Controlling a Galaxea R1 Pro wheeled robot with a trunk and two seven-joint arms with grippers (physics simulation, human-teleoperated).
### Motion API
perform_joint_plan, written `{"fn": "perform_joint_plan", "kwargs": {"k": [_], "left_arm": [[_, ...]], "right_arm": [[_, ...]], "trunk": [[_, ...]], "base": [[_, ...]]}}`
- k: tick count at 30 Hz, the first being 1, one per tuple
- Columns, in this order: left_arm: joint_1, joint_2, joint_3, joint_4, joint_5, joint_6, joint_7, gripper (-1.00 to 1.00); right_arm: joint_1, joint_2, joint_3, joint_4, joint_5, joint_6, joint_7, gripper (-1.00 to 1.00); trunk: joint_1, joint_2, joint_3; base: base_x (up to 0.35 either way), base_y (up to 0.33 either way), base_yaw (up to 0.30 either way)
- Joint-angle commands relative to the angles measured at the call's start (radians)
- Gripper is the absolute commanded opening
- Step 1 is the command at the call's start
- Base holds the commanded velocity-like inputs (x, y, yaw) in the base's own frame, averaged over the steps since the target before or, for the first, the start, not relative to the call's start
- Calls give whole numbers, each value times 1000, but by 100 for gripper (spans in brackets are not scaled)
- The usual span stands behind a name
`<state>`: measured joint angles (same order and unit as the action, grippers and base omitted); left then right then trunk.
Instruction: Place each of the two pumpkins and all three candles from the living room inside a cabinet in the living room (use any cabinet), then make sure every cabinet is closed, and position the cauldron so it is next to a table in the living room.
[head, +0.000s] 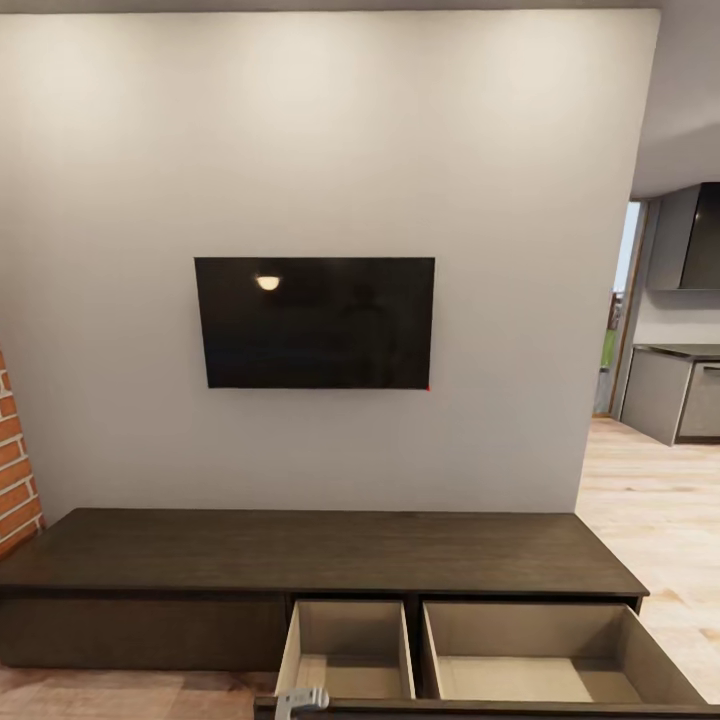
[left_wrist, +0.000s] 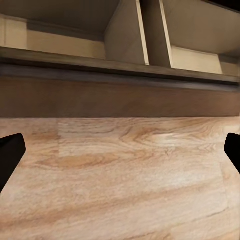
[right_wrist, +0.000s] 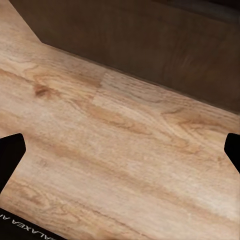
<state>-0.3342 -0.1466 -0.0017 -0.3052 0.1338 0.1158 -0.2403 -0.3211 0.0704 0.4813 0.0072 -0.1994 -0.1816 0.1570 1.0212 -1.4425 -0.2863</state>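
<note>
So the cabinet (head: 310, 550) runs long-ways left to right along the white wall (head: 120, 200), low and dark brown. Brick fireplace edge (head: 15, 450) sits just off its left end. A black TV (head: 315, 322) hangs on the wall above the middle. Toward the right, two drawers (head: 350, 650) are pulled out, pale tan inside, nothing visible in them. Kitchen counters (head: 670, 390) are further right, past the wall.

Left gripper (left_wrist: 120, 155) has its jaws spread wide over plank floor (left_wrist: 125, 175), facing the drawer front. Right gripper (right_wrist: 120, 150) is spread too.
</note>
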Motion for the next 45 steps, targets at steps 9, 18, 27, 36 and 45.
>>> {"fn": "perform_joint_plan", "kwargs": {"k": [9,18,27,36,45], "left_arm": [[0,-1,-1,-2,11,7,-2,100],[0,-1,-1,-2,11,7,-3,100],[0,-1,-3,-3,11,7,-4,100],[0,-1,-4,-2,10,6,-5,100],[0,-2,-4,-2,10,7,-5,100]], "right_arm": [[-1,1,8,1,-12,-4,4,100],[-1,3,9,0,-12,-2,3,100],[-1,3,10,0,-12,-1,3,100],[-1,3,10,0,-12,-1,3,100],[-1,2,8,0,-12,-2,4,100]], "trunk": [[0,-1,-1],[0,-1,-1],[0,-1,-1],[0,-1,-3],[0,-1,-6]], "base": [[5,0,18],[0,0,194],[0,0,277],[-35,13,279],[-198,178,151]]}}
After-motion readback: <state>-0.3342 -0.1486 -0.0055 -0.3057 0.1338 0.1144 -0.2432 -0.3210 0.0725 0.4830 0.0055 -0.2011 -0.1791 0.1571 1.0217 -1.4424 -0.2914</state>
